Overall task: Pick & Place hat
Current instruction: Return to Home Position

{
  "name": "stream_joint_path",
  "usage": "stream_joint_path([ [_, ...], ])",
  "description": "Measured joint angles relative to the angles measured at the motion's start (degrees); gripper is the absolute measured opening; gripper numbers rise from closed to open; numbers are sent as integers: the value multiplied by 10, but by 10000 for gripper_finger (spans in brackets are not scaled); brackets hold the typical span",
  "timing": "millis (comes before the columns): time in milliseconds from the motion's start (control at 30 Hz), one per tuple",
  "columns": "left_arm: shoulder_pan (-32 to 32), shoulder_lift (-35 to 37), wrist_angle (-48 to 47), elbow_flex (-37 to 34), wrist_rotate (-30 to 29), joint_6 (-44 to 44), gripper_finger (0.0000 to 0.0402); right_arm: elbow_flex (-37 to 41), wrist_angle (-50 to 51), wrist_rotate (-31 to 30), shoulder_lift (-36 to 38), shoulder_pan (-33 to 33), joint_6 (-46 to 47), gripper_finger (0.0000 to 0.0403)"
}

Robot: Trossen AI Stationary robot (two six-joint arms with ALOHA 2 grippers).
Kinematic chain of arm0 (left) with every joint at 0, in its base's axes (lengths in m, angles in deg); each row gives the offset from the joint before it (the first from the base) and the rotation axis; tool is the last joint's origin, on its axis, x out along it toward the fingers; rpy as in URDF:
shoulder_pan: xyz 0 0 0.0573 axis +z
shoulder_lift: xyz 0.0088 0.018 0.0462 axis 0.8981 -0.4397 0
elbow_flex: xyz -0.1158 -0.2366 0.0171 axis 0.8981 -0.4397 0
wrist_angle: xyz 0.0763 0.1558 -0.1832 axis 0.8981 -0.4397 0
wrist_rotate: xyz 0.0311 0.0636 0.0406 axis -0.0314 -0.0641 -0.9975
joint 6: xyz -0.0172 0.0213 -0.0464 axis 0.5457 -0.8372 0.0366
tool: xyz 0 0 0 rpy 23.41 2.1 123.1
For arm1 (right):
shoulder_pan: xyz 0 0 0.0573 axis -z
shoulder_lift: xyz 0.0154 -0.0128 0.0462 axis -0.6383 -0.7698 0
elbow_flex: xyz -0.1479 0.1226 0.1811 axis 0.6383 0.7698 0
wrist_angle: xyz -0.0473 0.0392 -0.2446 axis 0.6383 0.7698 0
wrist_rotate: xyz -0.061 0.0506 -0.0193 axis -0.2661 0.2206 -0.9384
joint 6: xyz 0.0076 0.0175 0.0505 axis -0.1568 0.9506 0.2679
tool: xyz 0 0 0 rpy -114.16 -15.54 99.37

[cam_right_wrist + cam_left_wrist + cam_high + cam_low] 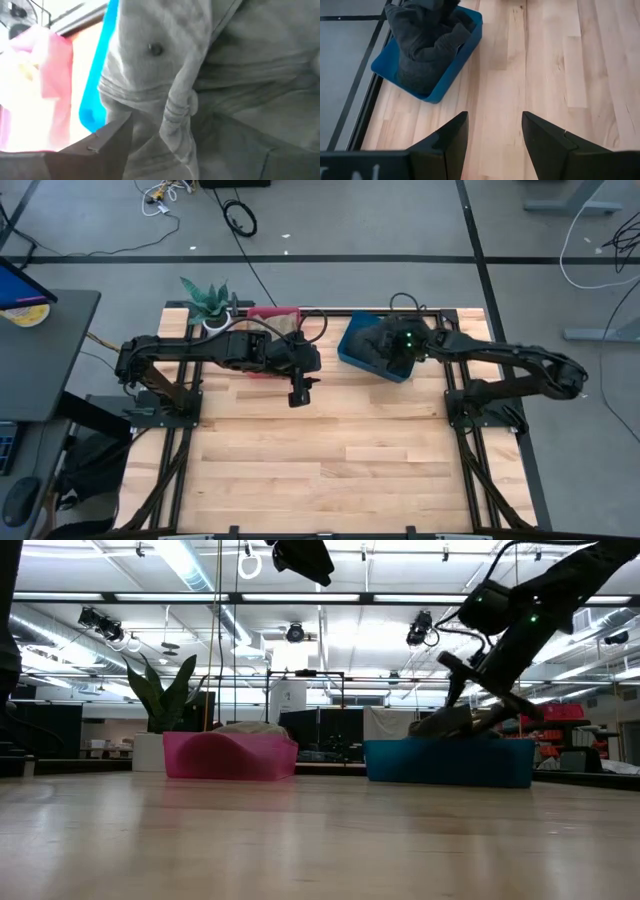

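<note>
Crumpled dark grey fabric caps lie heaped in the blue plastic bin at the worktop's rear edge. The right end effector hovers over them, parted, and the left end effector is parted and empty.

You cannot count the dark caps in the blue bin: they lie in one heap, and the left wrist view cuts both bin and heap off at its edge. From above, the right pincer covers most of that heap, and its own wrist view is filled with grey fabric too near to tell as one cap or several. The left arm hides most of the pink bin in the high view. Level with the worktop, something pale shows over its rim, too vague for you to name
</note>
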Motion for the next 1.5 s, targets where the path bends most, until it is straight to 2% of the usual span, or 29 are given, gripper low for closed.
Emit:
stream_joint_path([
  [133, 0, 0, -1, 0, 0, 11, 188, 0, 39, 0, 49, 9, -7, 277],
  [267, 0, 0, -1, 0, 0, 12, 188, 0, 95, 1, 98, 14, -28, 265],
  [433, 0, 0, -3, 0, 0, 29, 188, 0, 111, 67, 159, 8, -74, 232],
  [567, 0, 0, -9, 0, 4, 26, 188, -1, 85, 134, 202, -17, -111, 171],
  [700, 2, 0, -21, 0, 25, 31, 188, -1, 80, 224, 228, -63, -169, 61],
  [767, 2, 0, -31, 0, 25, 37, 188, -1, 79, 244, 232, -92, -180, 17],
  [933, 2, 0, -38, 0, 35, 45, 188, -1, 11, 243, 233, -157, -137, 21],
  [1067, 2, 0, -37, 0, 40, 45, 187, -1, -91, 243, 235, -208, -141, 4],
  [1167, 2, 0, -17, 0, 40, 45, 173, -18, -100, 205, 235, -244, -161, 4],
  [1300, 1, 0, 41, 0, 40, 43, 125, -60, -42, 130, 233, -283, -215, 2],
  [1467, 1, 0, 117, 0, 67, 28, 21, -110, 34, 46, 232, -303, -283, 2],
  [1500, 0, 0, 130, 0, 75, 24, 12, -115, 43, 38, 232, -303, -297, 2],
])
